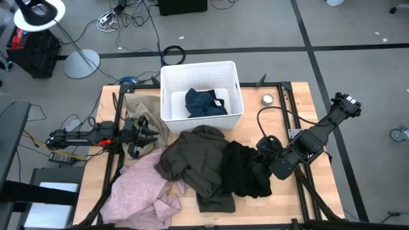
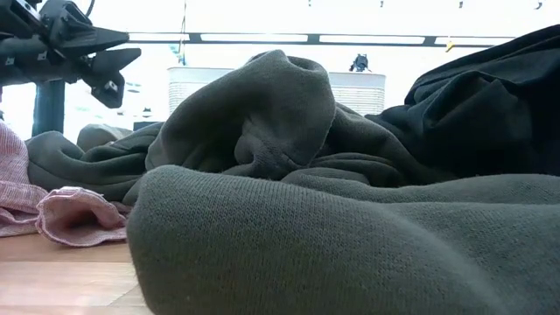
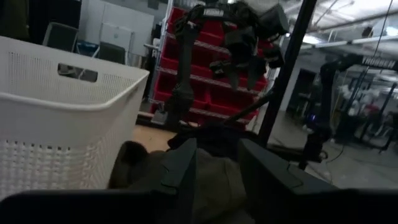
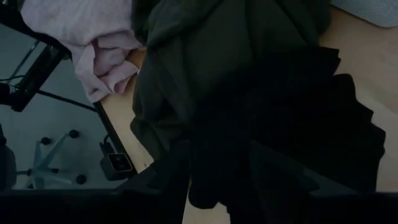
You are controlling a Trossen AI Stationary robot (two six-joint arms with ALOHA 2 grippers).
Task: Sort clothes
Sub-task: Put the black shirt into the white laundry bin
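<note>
Your right gripper [image 1: 263, 148] sat at the black garment's [image 1: 246, 169] right edge, well above the cloth, not touching it. Its wrist view showed the fingers parted a little with dark fabric between and under them; they had not bitten into it. The black garment lay just inboard of that gripper, long axis running toward the table's near edge, overlapping the olive garment [image 1: 198, 160] spread mid-table.

Your left gripper [image 1: 153, 133] hovered above the table near the white bin's [image 1: 169, 108] left wall, fingers apart and empty, over the beige garment [image 1: 142, 103]. The olive garment lay just beyond its tips; the pink garment [image 1: 137, 188] lay toward the front-left corner.

The teal garment [image 1: 204, 102] was already in the bin.

For the black piece the right arm was much nearer; the bin stood up-table and leftward of it.
</note>
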